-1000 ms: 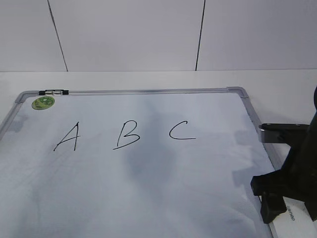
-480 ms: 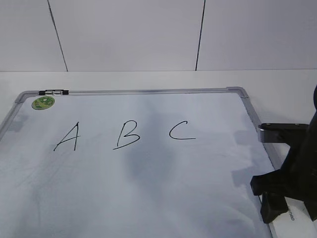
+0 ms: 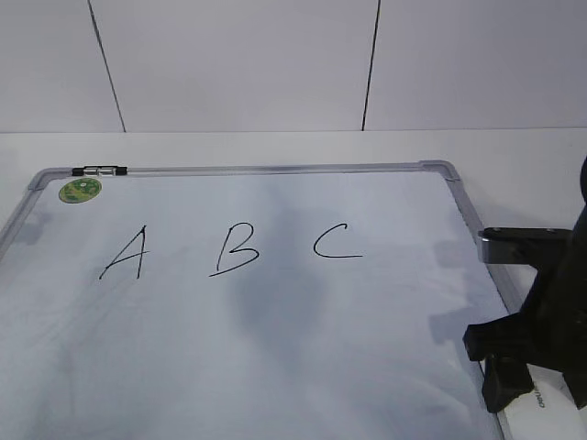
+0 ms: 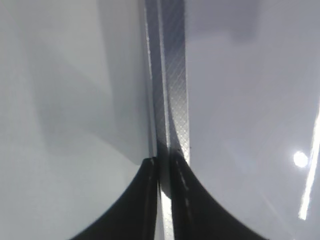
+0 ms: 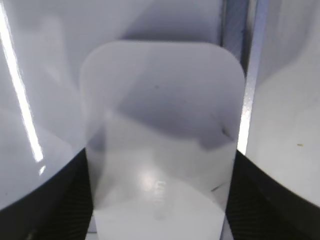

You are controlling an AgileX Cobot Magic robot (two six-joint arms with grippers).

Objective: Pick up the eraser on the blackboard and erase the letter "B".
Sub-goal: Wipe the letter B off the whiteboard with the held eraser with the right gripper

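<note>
The whiteboard lies flat on the white surface, its long side running left to right, silver-grey frame with rounded corners. At its far left corner sits a round green sticker, with a small dark clip on the top rail just beside it. Across the upper half, from left to right, stand a black "A", the letter "B" and a "C". The B is a thin handwritten capital leaning to the right, still whole.

The left gripper shows only in its wrist view, jaws drawn together to a thin slit over a strip of the board's frame.

At the right edge, the right gripper hangs low over the board's near right corner. The eraser, a white oblong block with rounded corners and faint grey lettering, lies between its jaws, long axis running away from the wrist camera, alongside the frame rail. The jaws stand wide at the eraser's two long sides; whether they press it I cannot tell.
</note>
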